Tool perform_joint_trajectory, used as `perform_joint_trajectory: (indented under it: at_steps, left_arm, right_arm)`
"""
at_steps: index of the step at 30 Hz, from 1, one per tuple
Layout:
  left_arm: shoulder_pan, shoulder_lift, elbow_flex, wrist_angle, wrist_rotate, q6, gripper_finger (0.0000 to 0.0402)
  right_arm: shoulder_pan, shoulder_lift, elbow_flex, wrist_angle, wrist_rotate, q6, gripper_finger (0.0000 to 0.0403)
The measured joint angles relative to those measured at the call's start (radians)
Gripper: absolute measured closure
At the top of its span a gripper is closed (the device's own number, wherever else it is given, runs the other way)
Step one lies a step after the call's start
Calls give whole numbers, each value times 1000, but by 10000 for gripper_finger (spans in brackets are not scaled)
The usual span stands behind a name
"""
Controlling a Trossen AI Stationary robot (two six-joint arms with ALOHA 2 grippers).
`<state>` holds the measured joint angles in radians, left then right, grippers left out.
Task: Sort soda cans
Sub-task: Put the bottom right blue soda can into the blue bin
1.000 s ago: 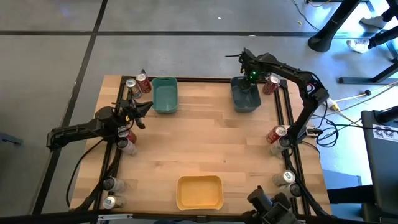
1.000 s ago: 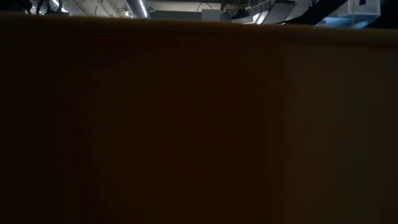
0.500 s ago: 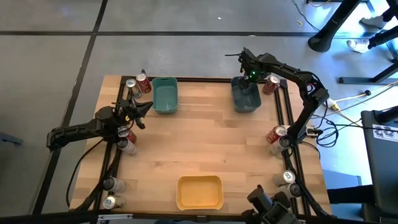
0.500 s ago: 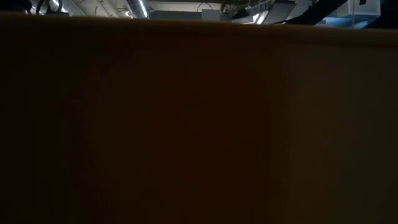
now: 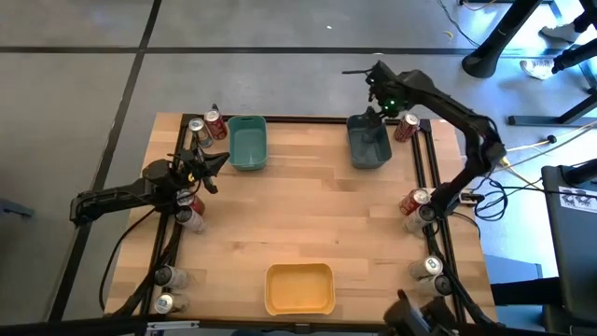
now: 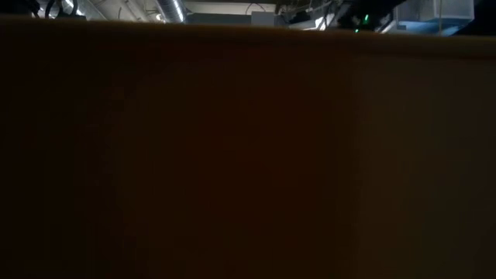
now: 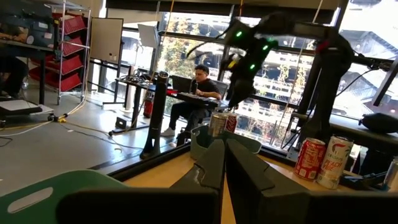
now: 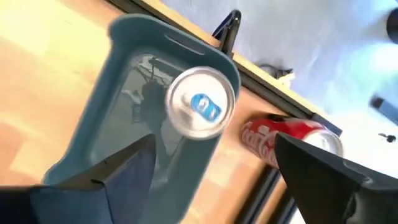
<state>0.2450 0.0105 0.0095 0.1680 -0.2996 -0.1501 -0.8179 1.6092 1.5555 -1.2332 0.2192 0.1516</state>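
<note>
Right gripper (image 5: 373,77), jaws released, hovering upper right above grey-blue rectangular plastic bin (image 8: 118,130); silver-topped can (image 8: 200,102) standing upright inside.

Left gripper (image 5: 213,161), jaws clenched, idling at desk (image 5: 308,224) left.

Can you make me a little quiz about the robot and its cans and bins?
1. True or false: a can sits in the yellow bin.
2. The left gripper waits at the table's left edge. Which bin is the right gripper nearest? A teal, B grey, C yellow.
3. Fill in: the can standing in the grey bin has a ___ top.
Key: 1 false; 2 B; 3 silver.
</note>
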Motion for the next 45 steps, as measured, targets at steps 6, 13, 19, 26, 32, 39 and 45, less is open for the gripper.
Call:
perform_joint_trajectory:
  at_steps: [6, 13, 19, 26, 32, 39, 45]
  left_arm:
    - [0, 0, 0, 0, 0, 0, 393]
    - [0, 0, 0, 0, 0, 0, 393]
    - [0, 0, 0, 0, 0, 5, 393]
    - [0, 0, 0, -3, 0, 3, 393]
    - [0, 0, 0, -3, 0, 1, 393]
    - [0, 0, 0, -1, 0, 0, 393]
    - [0, 0, 0, 0, 0, 23, 393]
  right_arm:
    - [94, -114, 21, -123, -19, 47, 79]
    - [299, -241, 21, -248, -20, 177, 79]
    - [521, -296, 21, -290, -59, 347, 79]
    - [814, -298, 21, -296, -90, 557, 79]
    - [1046, -295, 20, -297, -75, 791, 79]
    - [1305, -287, 20, -301, -6, 1060, 79]
    - [1501, -243, 19, -340, 8, 1291, 79]
